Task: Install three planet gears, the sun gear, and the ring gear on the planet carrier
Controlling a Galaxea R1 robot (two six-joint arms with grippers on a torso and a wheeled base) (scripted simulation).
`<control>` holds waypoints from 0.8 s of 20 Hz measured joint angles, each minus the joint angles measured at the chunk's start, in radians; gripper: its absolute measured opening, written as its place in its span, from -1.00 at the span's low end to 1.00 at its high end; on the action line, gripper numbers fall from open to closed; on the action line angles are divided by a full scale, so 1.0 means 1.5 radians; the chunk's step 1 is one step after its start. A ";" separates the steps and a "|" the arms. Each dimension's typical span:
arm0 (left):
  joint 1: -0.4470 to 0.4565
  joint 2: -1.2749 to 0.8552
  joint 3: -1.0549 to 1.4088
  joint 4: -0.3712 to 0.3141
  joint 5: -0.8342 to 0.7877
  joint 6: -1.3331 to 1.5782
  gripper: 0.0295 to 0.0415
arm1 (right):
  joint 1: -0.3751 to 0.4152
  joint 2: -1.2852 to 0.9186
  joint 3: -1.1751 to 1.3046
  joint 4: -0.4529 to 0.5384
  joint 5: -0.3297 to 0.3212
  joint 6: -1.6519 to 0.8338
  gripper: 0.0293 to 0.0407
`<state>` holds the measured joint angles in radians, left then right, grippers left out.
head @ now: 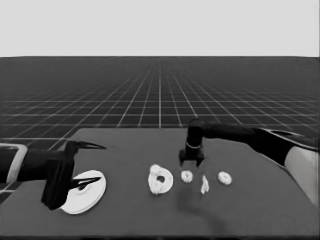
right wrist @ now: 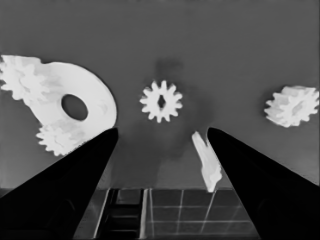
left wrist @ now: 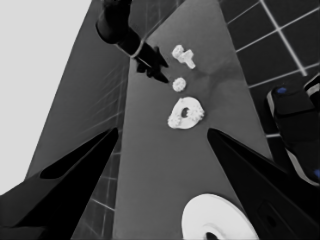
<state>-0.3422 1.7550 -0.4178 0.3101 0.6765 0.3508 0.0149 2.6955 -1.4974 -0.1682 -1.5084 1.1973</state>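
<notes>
The smaller round part [head: 160, 180] lies mid-table with two small gears [right wrist: 22, 77] [right wrist: 60, 137] sitting on its rim. A loose gear [head: 186, 176] lies just to its right, then the thin white piece [head: 204, 185], then another gear [head: 225, 177]. My right gripper [head: 191, 163] hangs open and empty just behind and above the loose gear [right wrist: 161, 101], which shows between its fingers [right wrist: 75, 185] in the right wrist view. The larger round part [head: 82, 192] lies at the table's left end. My left gripper [head: 92, 165] waits open over it, holding nothing.
The right arm [head: 260, 140] reaches in from the right edge over the table's back right. Dark machinery with blue lights [left wrist: 295, 120] stands past the table's edge. The table's front edge runs well clear of the parts.
</notes>
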 joint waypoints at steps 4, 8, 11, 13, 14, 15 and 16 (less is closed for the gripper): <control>0.000 0.000 0.000 0.000 0.000 0.000 0.49 | -0.115 0.030 -0.086 -0.099 0.056 -0.040 0.61; 0.000 0.000 0.000 0.000 0.000 0.000 0.49 | -0.127 0.036 -0.102 -0.108 0.065 -0.047 0.61; 0.000 0.000 0.000 0.000 0.000 0.000 0.49 | -0.128 0.037 -0.104 -0.109 0.066 -0.048 -0.01; 0.000 0.000 0.000 0.000 0.000 0.000 0.49 | -0.128 0.037 -0.104 -0.110 0.066 -0.048 -0.66; 0.000 0.000 0.000 0.000 0.000 0.000 0.49 | -0.128 0.037 -0.104 -0.110 0.066 -0.048 -0.66; 0.000 0.000 0.000 0.000 0.000 0.000 0.49 | -0.128 0.037 -0.104 -0.110 0.066 -0.048 -0.66; 0.000 0.000 0.000 0.000 0.000 0.000 0.49 | -0.128 0.037 -0.104 -0.110 0.066 -0.048 -0.66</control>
<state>-0.3422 1.7549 -0.4178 0.3101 0.6764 0.3508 -0.1767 2.7507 -1.6538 -0.3328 -1.4089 1.1250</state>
